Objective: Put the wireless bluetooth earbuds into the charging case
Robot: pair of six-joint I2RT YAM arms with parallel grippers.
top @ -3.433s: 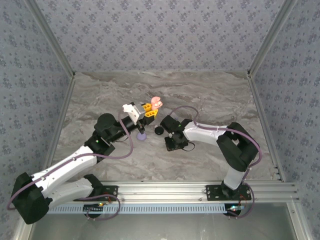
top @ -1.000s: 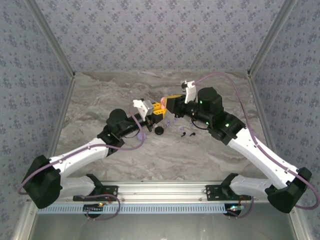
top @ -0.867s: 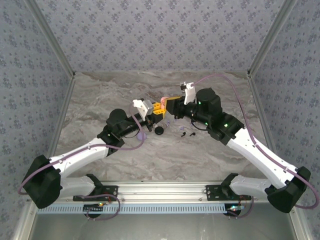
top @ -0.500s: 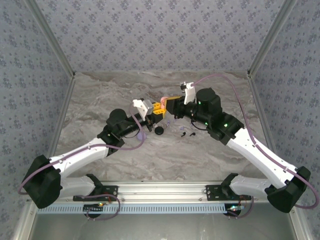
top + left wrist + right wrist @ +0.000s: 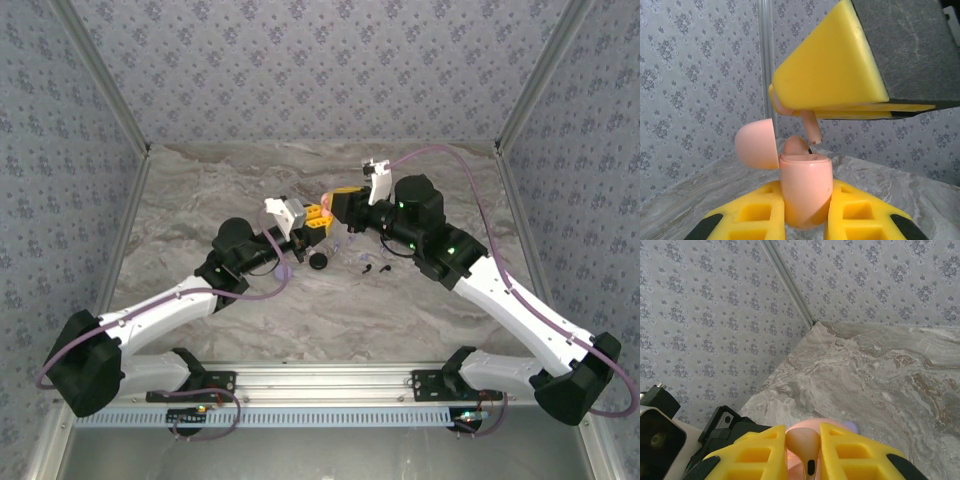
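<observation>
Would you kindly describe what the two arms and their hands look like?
Both the left arm and right arm have white shells and bulky black joints. A lilac cable loops along each. The left hand and right hand carry yellow fingers with square cut-out pockets and black patches; a white camera block sits behind each. Green lights glow on the right arm.

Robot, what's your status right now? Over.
Left jaws shut on open pink case. Right jaws shut on pink earbud, stem down, just above it. Lid tipped back, nothing between.
</observation>
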